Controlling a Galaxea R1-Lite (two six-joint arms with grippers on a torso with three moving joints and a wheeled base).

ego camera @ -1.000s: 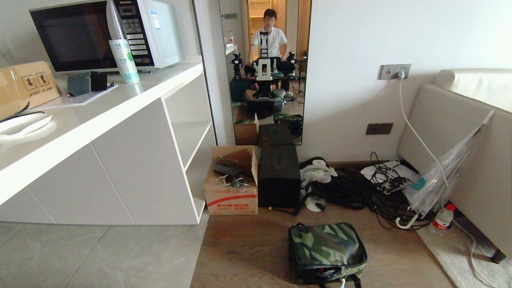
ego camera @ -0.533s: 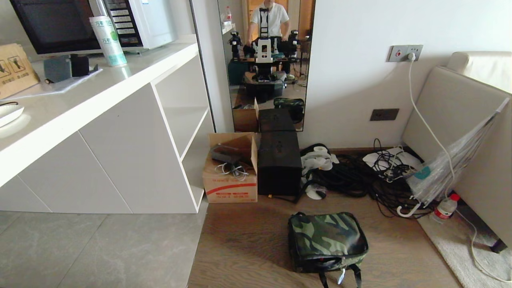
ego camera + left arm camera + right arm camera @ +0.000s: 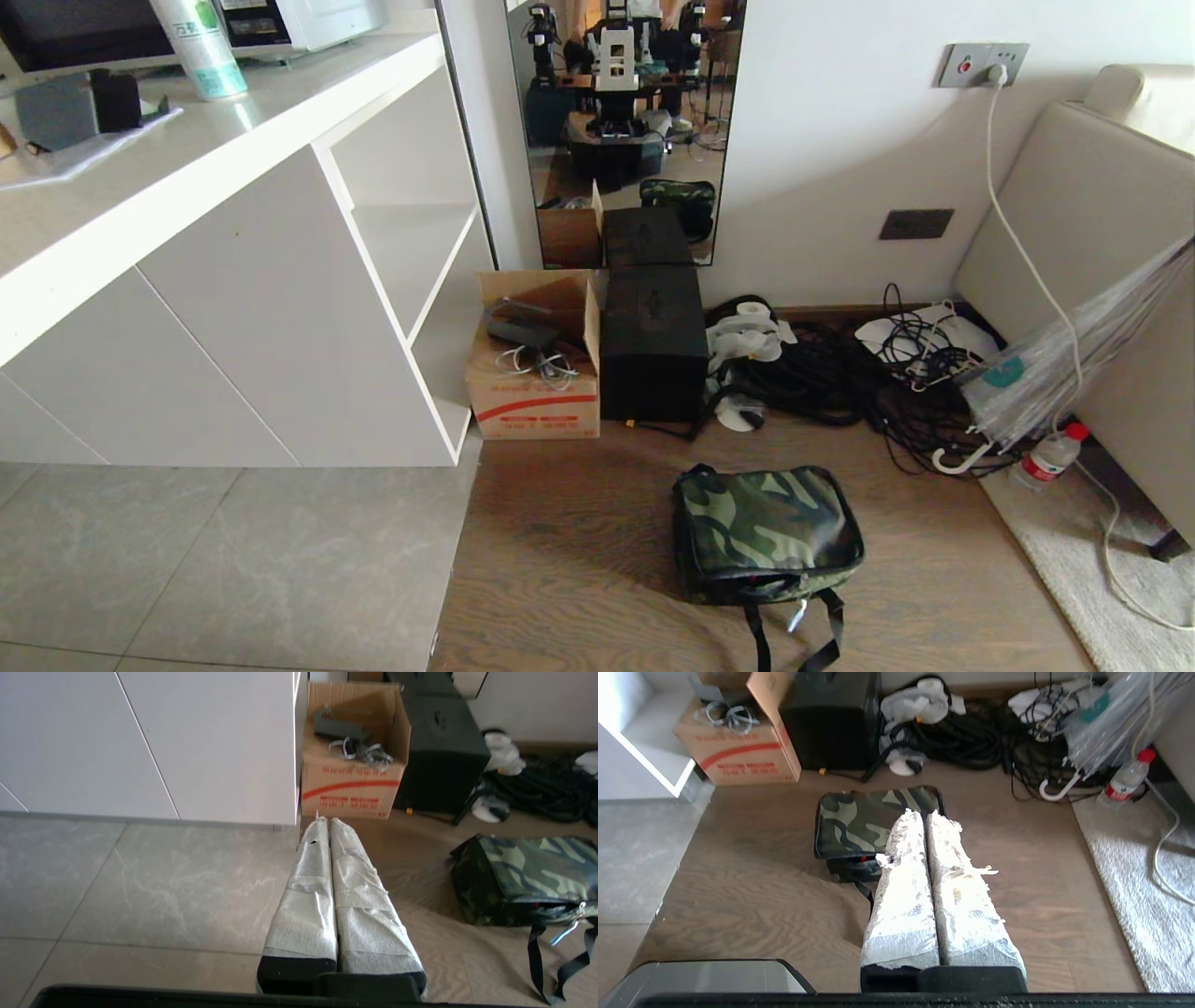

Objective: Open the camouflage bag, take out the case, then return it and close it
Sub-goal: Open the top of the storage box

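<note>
While both arms hang idle | left tool point(image 3: 331, 823) and right tool point(image 3: 924, 817) pressed closed, empty | camouflage bag point(image 3: 761, 532) on floor ahead of right tool, zipped | risk: loose strap point(image 3: 826, 625) snags tool.

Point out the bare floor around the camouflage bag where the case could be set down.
Bare wood lies left of the camouflage bag, toward the grey tiles, and between it and the cardboard box and black box. Some more runs right, toward the rug. Behind-right is crowded: cables, umbrella, bottle.
</note>
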